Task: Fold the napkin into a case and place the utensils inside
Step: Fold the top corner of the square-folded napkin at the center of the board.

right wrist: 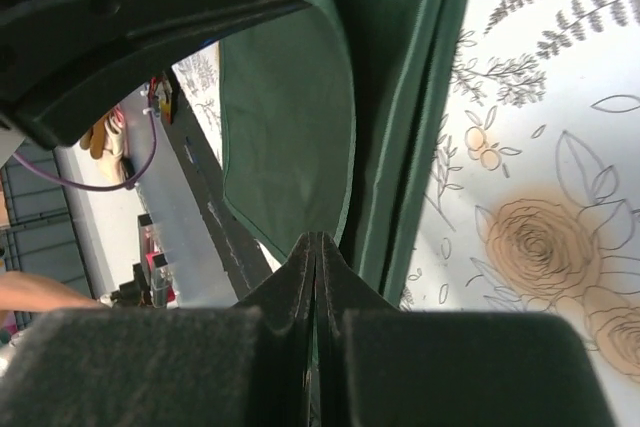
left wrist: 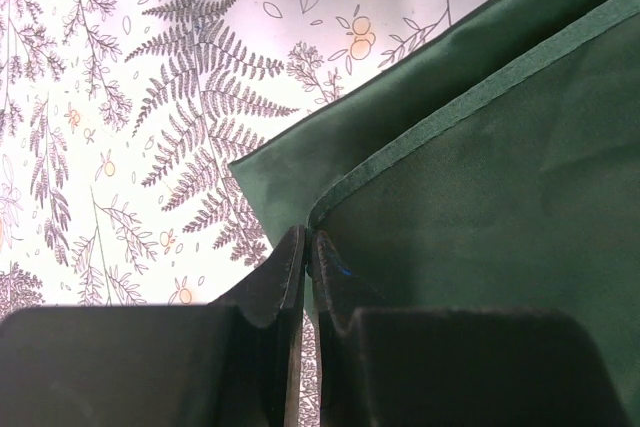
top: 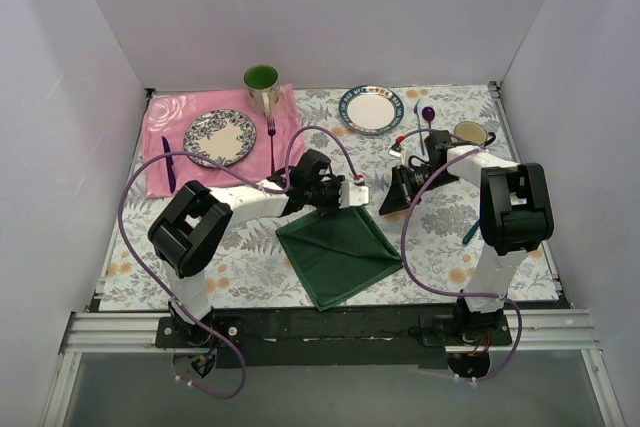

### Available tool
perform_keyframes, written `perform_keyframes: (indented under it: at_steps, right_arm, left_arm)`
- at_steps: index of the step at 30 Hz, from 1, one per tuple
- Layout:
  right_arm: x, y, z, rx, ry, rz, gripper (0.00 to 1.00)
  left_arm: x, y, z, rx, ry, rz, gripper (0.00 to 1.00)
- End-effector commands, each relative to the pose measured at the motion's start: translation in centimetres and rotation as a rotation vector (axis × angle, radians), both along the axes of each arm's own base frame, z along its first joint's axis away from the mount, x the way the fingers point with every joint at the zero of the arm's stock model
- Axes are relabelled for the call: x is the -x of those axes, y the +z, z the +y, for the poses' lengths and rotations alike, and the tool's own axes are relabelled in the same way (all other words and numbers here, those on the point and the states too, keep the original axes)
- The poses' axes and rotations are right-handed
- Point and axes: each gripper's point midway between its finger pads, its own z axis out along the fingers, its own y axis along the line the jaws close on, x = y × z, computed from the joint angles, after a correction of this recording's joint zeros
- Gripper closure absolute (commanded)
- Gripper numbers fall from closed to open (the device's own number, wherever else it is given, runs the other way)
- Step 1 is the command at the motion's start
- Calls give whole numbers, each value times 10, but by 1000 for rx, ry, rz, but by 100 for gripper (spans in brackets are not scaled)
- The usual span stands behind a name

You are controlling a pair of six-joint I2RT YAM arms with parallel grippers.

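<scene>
Green napkin (top: 340, 252) lies part-folded, no case yet; your left jaws pinch its hem tight between them, and nothing is tucked inside.

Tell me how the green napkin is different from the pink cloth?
The dark green napkin is doubled over, near the arms; the pink cloth lies flat at the far left. The pink cloth carries a patterned plate; the napkin carries nothing. The left gripper pinches the napkin, not the pink cloth. Both are cloth.
</scene>
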Motion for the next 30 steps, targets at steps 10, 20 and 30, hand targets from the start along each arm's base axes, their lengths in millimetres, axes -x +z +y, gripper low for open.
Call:
perform_keyframes:
  at_steps: [10,20,30]
  right_arm:
    - [24,1,-3,-24,45,9,98]
    - [35,3,-1,-57,58,31,99]
    - [47,12,3,-120,67,20,99]
  left_arm:
    - [-22,26,-17,78,-15,-81,100]
    - [-22,22,-22,77,-43,-72,100]
    - [-24,19,-25,80,-47,-71,100]
